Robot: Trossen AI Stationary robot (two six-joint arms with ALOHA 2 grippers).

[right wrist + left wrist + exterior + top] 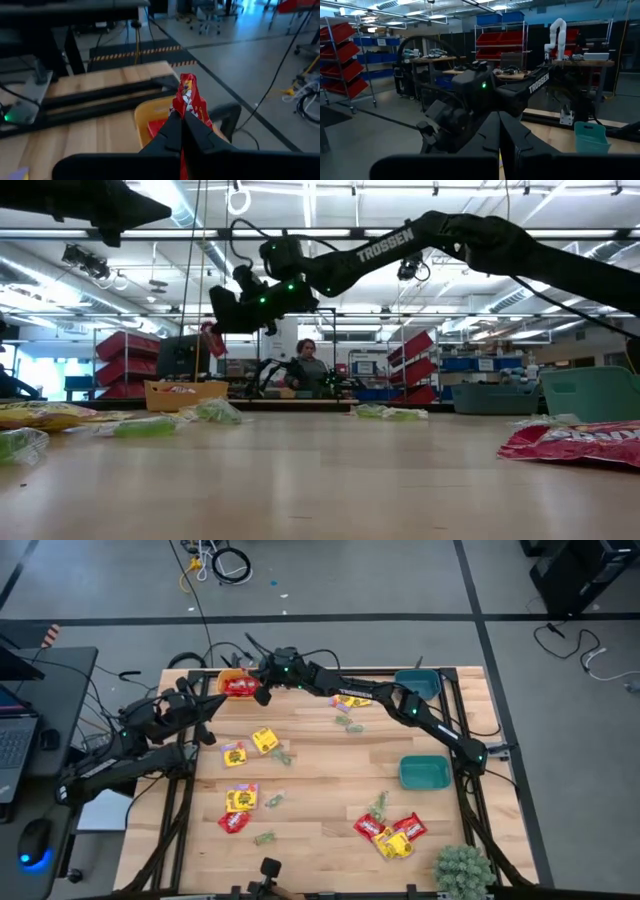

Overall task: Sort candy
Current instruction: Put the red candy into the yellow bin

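So the bench [330,780] is a big wood top with candy scattered pretty much all over it, and the right arm is stretched clear across to the far left corner, where its tool [181,131] is pinched tight on a red packet [189,102] and hanging just above the orange bowl [150,116]. That bowl already has some red in it [238,686], so my guess is reds go there and this one is about to be dropped. The left tool [207,733] is closed on nothing, parked up off the bench by the left edge. Two teal bowls sit on the right side, one at the far right corner [418,683], one near the right edge [424,772]. Loose candy: yellow packets [264,740] left of the middle, another yellow and red bunch [240,800] toward the near left, a red and yellow pile [390,832] near the right front, and little green ones [350,724] dotted between. Handling-wise these look super light and floppy, just thin crinkly film around a flat filling, so nothing to break, but the wrapper is probably slick and will buckle rather than hold shape. The held one stands up from the tool pinched at its lower end, which seems fine. For ones lying flat I'd go for an edge or a crimped end, since a flat face gives the tool nothing to bite.
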